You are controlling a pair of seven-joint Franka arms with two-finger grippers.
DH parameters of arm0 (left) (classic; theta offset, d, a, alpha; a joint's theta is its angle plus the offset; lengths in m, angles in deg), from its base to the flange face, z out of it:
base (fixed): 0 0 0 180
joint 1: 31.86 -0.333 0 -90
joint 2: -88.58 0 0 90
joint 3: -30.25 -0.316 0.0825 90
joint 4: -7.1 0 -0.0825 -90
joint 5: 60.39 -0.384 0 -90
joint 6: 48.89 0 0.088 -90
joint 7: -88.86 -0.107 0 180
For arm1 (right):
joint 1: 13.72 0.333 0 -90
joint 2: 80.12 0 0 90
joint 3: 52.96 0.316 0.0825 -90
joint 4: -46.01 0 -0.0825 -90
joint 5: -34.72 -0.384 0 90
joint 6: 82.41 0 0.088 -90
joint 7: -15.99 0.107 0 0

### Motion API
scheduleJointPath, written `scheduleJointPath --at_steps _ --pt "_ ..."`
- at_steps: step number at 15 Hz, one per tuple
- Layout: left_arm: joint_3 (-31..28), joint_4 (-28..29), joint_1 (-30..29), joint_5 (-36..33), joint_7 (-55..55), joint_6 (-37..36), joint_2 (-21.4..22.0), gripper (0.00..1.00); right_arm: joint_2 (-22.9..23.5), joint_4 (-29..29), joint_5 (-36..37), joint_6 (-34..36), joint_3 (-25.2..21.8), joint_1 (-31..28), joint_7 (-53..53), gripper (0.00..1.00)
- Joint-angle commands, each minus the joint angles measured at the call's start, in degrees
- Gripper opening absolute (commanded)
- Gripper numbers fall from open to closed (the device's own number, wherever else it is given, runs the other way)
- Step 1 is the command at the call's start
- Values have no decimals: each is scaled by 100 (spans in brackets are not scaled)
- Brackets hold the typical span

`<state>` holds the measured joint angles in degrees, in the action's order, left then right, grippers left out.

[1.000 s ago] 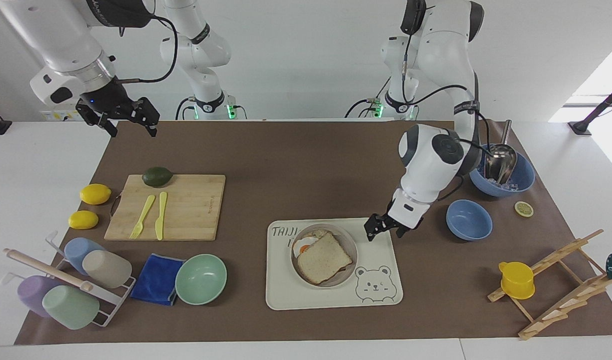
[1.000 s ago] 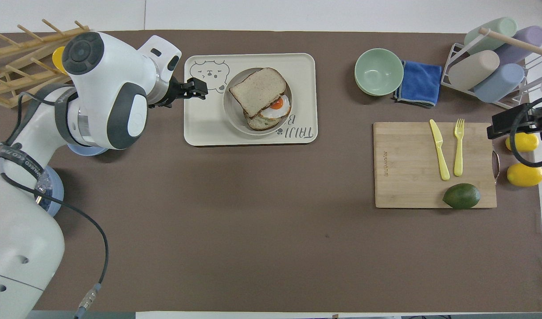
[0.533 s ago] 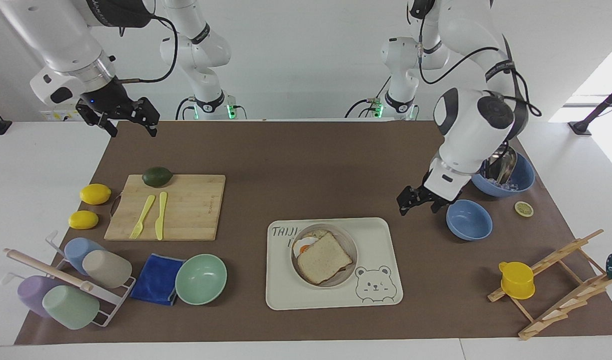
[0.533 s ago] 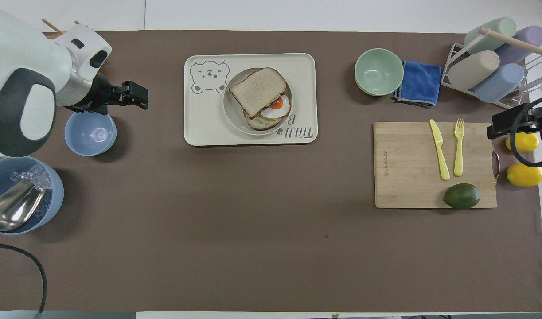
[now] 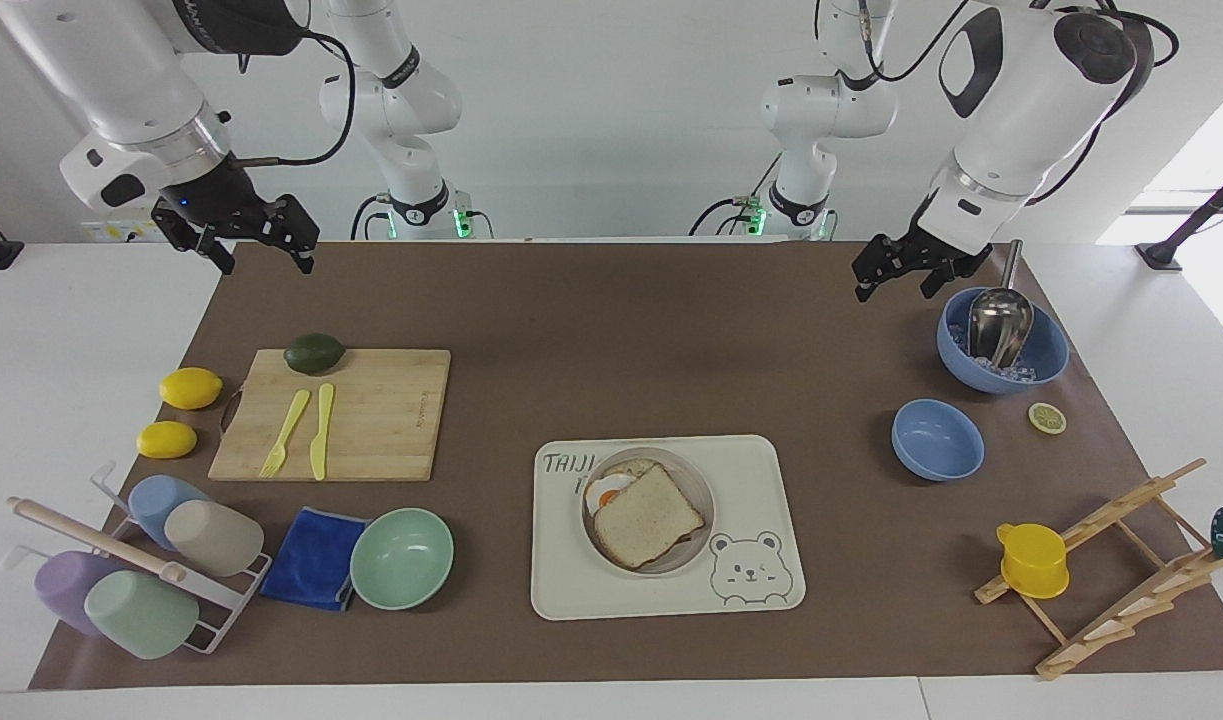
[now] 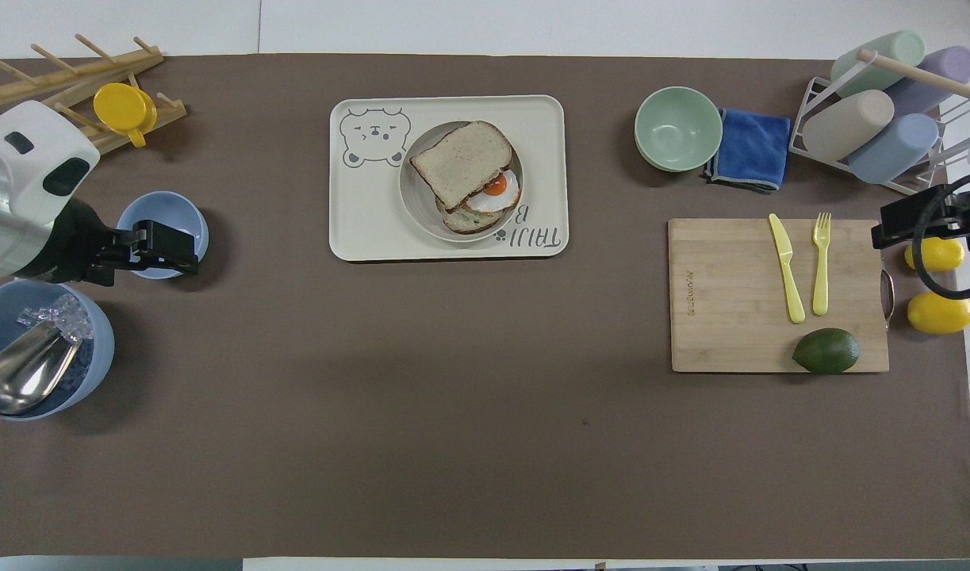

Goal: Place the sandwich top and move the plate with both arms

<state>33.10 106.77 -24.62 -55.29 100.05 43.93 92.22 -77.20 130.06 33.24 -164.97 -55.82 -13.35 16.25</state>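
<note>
The top (image 5: pixel 649 527) lies askew on the egg, on the plate (image 5: pixel 695 497), tray centre. Left gripper (image 5: pixel 903 266) and right gripper (image 5: pixel 255 240) hang empty, fingers spread. Approach the rim at three and nine o'clock together.

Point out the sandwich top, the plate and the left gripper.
sandwich top (image 5: pixel 649 528): facing view, middle of the slice.
plate (image 5: pixel 698 479): facing view, bare rim nearer the robots.
left gripper (image 5: pixel 893 288): facing view, between its fingertips.

Sandwich top (image 6: pixel 461 163) askew on egg slice (image 6: pixel 488 202), on plate (image 6: pixel 415 202); left gripper (image 6: pixel 185 250) over small blue bowl (image 6: pixel 147 212)
</note>
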Motion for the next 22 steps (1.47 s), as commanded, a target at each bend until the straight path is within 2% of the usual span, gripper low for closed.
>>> scheduleJointPath --at_steps 1,4,7,8,11,15,22 --pt "5 290 23 -140 -55 87 208 100 -55 40 60 -103 48 -37 62 100" --pt "14 193 58 -421 -55 -27 173 100 -55 40 69 -112 48 -37 62 100" --pt "49 -570 67 -737 -64 -737 -99 100 -55 40 60 -103 48 -37 62 100" --pt "40 -633 59 -703 -64 -782 -100 100 -55 40 60 -103 48 -37 62 100" --pt "67 -590 24 -677 -73 -888 23 100 -55 40 69 -103 57 -37 62 100" --pt "67 -177 -12 -501 -73 -608 216 100 -55 40 60 -103 57 -28 62 100" --pt "40 -343 -12 -263 -64 -651 208 100 -55 40 42 -103 83 -37 62 100"
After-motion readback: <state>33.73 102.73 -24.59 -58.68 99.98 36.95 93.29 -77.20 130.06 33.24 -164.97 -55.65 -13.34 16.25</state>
